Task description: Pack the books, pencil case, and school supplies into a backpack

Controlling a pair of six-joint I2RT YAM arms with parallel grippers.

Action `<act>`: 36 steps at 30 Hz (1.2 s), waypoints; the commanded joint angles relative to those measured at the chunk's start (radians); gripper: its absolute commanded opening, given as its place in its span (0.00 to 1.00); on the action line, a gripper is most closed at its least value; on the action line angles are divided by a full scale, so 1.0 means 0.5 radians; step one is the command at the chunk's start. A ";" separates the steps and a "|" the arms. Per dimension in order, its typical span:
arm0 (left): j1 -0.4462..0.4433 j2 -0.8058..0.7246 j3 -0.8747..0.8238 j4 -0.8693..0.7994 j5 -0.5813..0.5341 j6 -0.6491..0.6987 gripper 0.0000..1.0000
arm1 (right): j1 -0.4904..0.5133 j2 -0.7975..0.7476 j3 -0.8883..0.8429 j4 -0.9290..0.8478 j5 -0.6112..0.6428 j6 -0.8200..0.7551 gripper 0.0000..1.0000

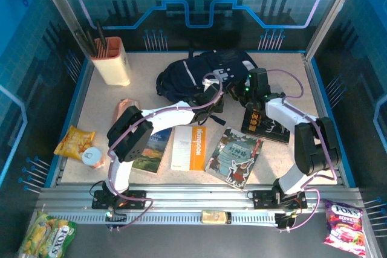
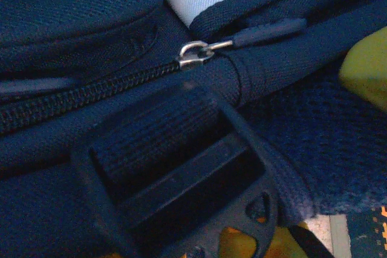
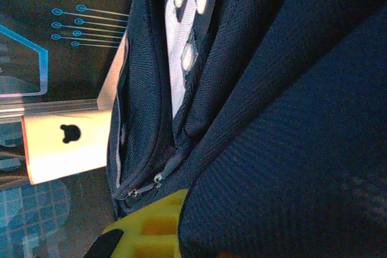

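The books (image 1: 189, 147) are laid flat across the near half of the table (image 1: 97, 107). Just beyond them the left gripper (image 1: 213, 96) is pressed against the backpack (image 1: 181, 77), which lies at the far middle; whether that gripper's jaws are together cannot be told. The right gripper (image 1: 248, 89) is held closed at the backpack's right edge.

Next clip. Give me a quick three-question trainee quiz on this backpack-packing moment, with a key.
1. True or false: the white-and-orange notebook is already inside the backpack.
2. What stands at the far left corner of the table? A) cream pencil holder B) water bottle C) lunchbox
3. Fill in: in the left wrist view, the metal zipper slider sits just above a black plastic ____.
Key: 1 false, it lies on the table; 2 A; 3 buckle.
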 commanded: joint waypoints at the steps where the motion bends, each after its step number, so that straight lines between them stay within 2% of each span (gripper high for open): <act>1: 0.017 0.024 0.053 0.010 -0.061 0.049 0.13 | 0.019 0.000 0.108 0.075 -0.150 0.004 0.00; 8: 0.043 -0.108 -0.107 0.005 -0.046 0.014 0.05 | -0.012 0.009 0.110 0.027 -0.087 -0.062 0.00; 16: 0.109 -0.411 -0.508 0.024 0.048 -0.054 0.04 | -0.026 0.024 0.118 0.006 -0.057 -0.096 0.00; 22: 0.203 -0.648 -0.779 -0.031 0.009 -0.146 0.04 | -0.029 0.027 0.112 0.016 -0.063 -0.099 0.00; 29: 0.360 -0.687 -0.933 0.284 0.352 -0.016 0.14 | -0.028 0.037 0.108 0.040 -0.095 -0.078 0.00; 36: 0.383 -0.674 -0.961 0.464 0.583 0.160 0.36 | -0.027 0.015 0.109 0.038 -0.093 -0.081 0.01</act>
